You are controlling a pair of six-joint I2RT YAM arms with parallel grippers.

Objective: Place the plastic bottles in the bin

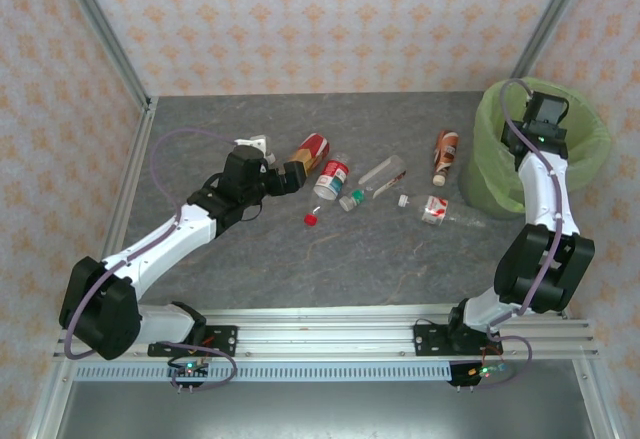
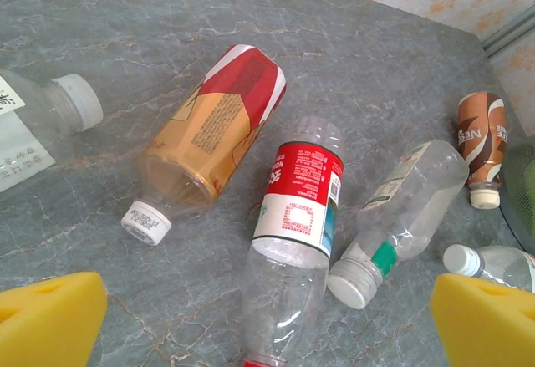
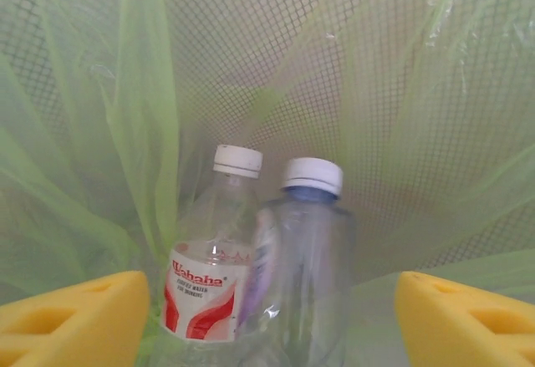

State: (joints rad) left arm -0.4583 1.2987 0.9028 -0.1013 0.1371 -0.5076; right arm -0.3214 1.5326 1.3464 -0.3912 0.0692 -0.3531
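Right wrist view: I read "Wahaha" in red script on the red-and-white label of the white-capped bottle point(image 3: 213, 250). Left wrist view: the brown bottle point(image 2: 481, 133) bears white lettering, probably "Nescafé". I cannot read the fine print on the red-labelled bottle point(image 2: 298, 204) or the orange-labelled bottle point(image 2: 213, 124).

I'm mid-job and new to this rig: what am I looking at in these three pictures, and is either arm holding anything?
Two robot arms are bolted at the near edge of a table. The overhead picture looks down on both; the other two come from a camera on each wrist, yellow fingers in the bottom corners. The left end effector hangs open over bottles lying on the table. The right end effector is open inside the bin, gripping nothing; two bottles sit below it.
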